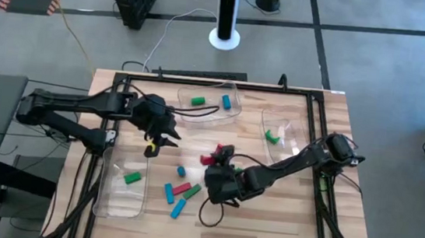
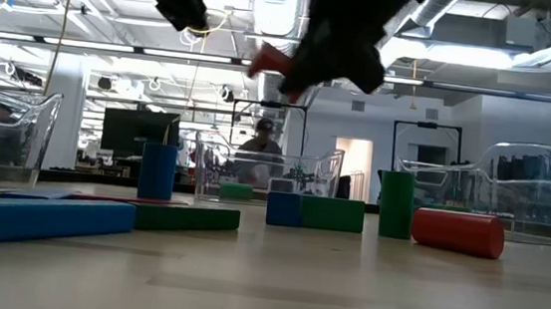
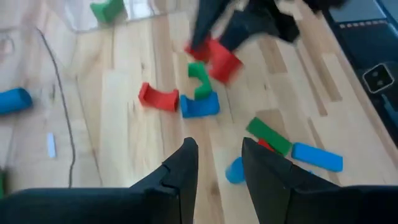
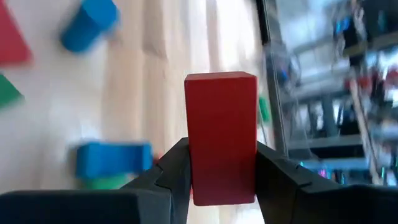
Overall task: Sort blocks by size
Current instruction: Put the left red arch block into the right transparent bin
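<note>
My right gripper (image 4: 221, 180) is over the middle of the table, shut on a red block (image 4: 221, 124) that also shows in the high view (image 1: 223, 149). My left gripper (image 3: 219, 163) hovers open left of it, above the wood, with nothing between its fingers. Loose blocks lie flat on the table: a red arch (image 3: 158, 98), a green piece (image 3: 200, 81), a blue block (image 3: 199, 106), a green bar (image 3: 268, 137), a blue bar (image 3: 317, 155) and a blue cylinder (image 3: 235, 171). My right gripper pinches the red block between its two fingers, by two opposite long sides near its rear end (image 4: 221, 177). The block sticks out forward past the fingertips. The fingers slant downward from the table's right. The block (image 2: 268, 64) is lifted clear of the table.
Clear trays stand around the blocks: one at the left near side (image 1: 119, 196) with a green block (image 1: 132, 178), one at the far side (image 1: 232, 117) holding a green and a blue block, one at the right (image 1: 293, 131) with a green piece. A black frame rims the table.
</note>
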